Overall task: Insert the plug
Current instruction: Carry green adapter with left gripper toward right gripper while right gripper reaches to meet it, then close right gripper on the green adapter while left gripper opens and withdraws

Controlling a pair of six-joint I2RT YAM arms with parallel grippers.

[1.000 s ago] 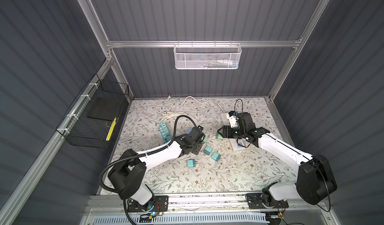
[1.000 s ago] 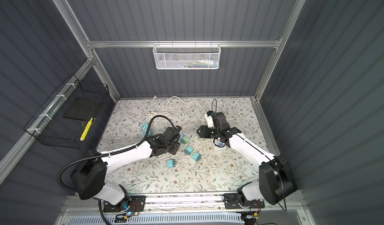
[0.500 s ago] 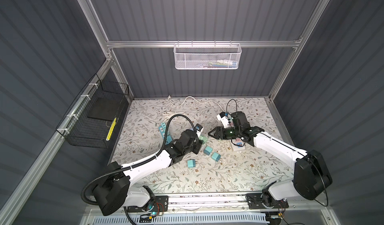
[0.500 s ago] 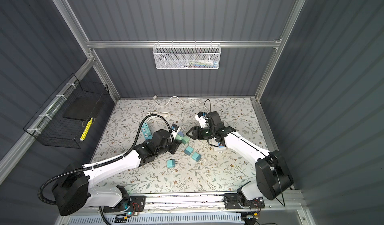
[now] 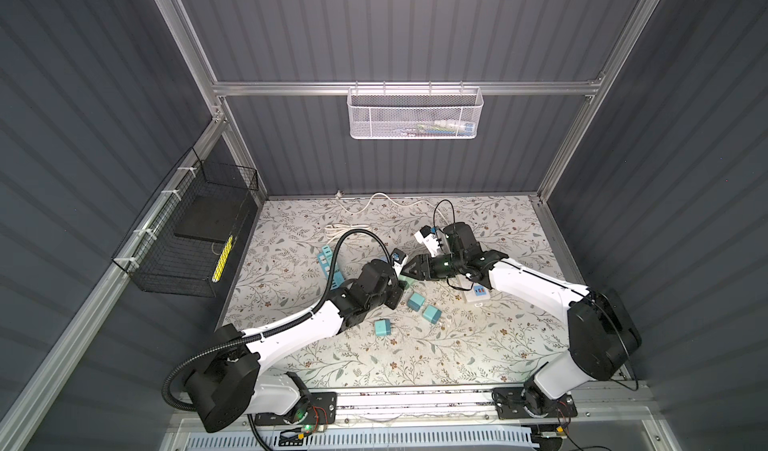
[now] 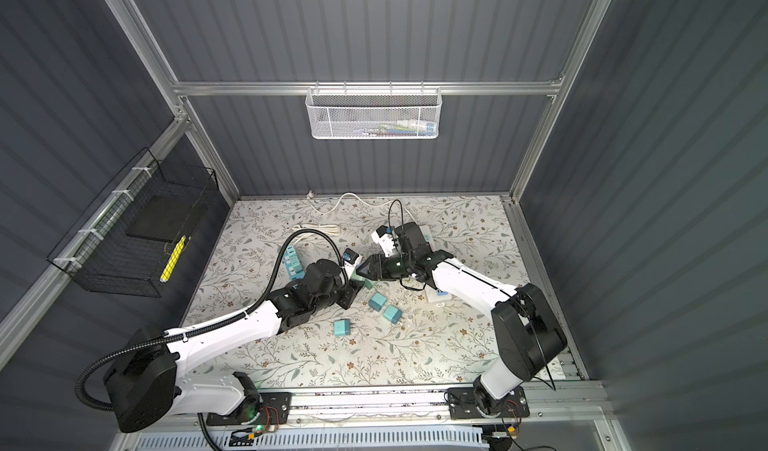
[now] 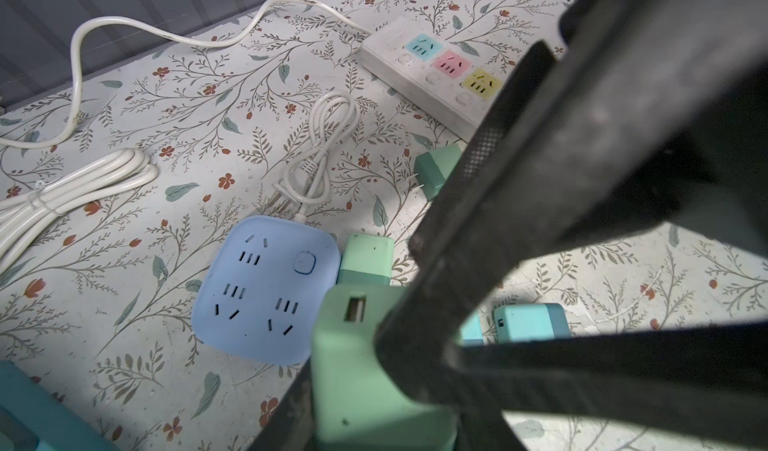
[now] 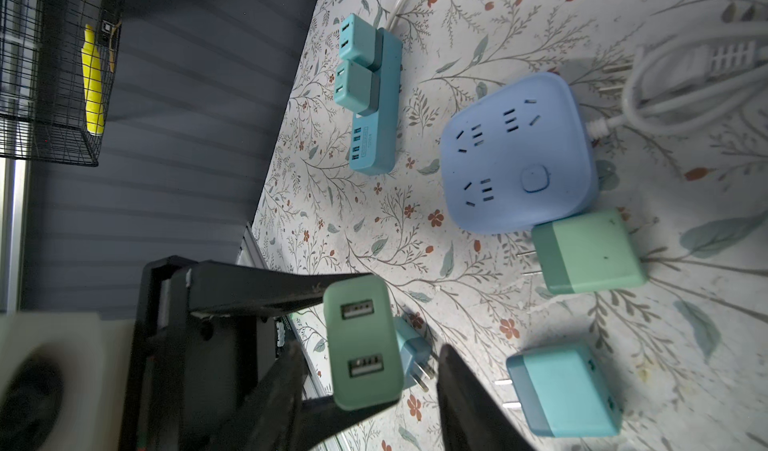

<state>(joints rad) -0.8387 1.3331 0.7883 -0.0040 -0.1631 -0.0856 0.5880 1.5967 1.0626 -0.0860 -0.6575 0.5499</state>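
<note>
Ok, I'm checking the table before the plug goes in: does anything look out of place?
Yes, a little: a green charger lies on its side, prongs sideways, seemingly touching the blue power strip, and a teal charger lies likewise nearby, apart. Nothing looks spilled or broken.

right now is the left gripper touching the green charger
Touching. In the right wrist view a finger of the shut left gripper lies flat along one side of the green charger, with no gap between them.
</note>
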